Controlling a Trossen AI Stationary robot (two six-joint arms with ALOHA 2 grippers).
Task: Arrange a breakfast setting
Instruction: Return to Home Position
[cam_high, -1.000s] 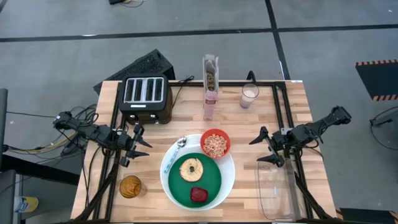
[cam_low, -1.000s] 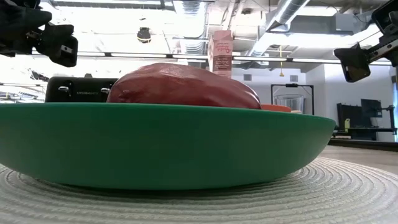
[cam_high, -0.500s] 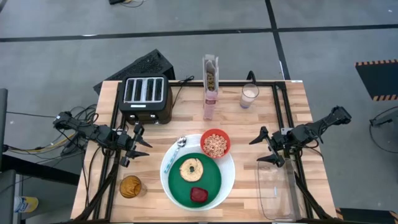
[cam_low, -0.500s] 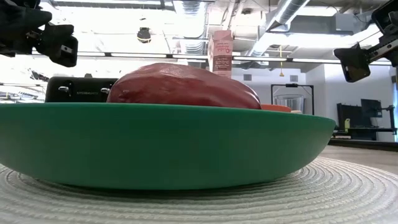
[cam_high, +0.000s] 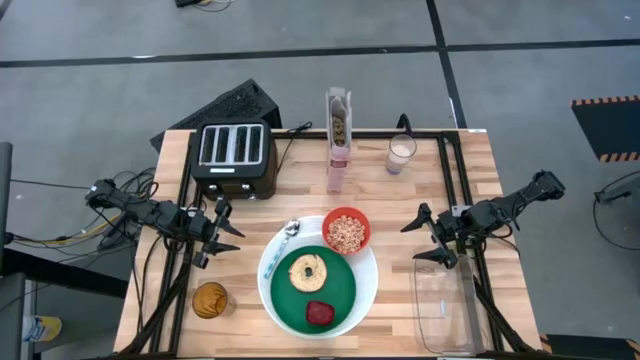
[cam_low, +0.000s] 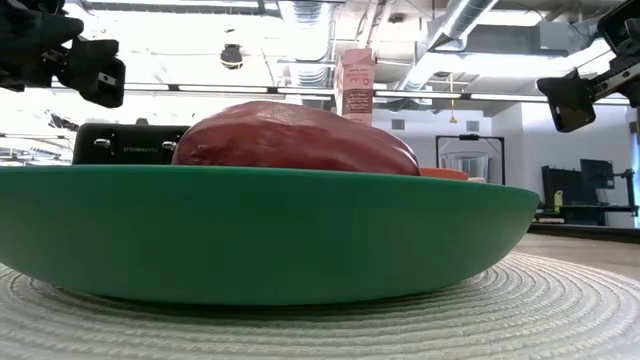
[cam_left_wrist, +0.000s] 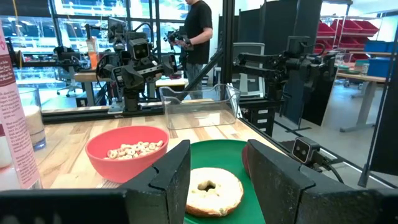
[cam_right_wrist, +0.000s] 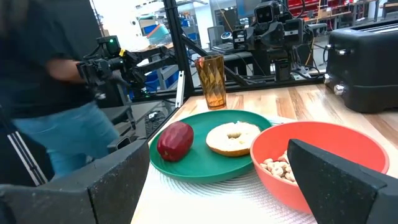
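A large white round plate (cam_high: 368, 290) lies at the table's near middle. On it rests a green plate (cam_high: 338, 290) carrying a toasted bagel (cam_high: 306, 270) and a dark red food item (cam_high: 320, 312). A red bowl (cam_high: 346, 230) of cereal sits at the white plate's far rim, and a metal spoon (cam_high: 286, 238) lies on its far-left rim. The pink cereal box (cam_high: 338, 140) stands upright farther back. My left gripper (cam_high: 224, 234) hovers open left of the plate. My right gripper (cam_high: 420, 236) hovers open to its right. Both point level toward the plates with nothing between the fingers.
A black toaster (cam_high: 233, 155) stands at the far left, a glass of milk (cam_high: 401, 155) beside the cereal box, an amber glass (cam_high: 210, 299) near left, and a clear container (cam_high: 443, 305) near right. A person (cam_right_wrist: 50, 93) stands beyond the table's right side.
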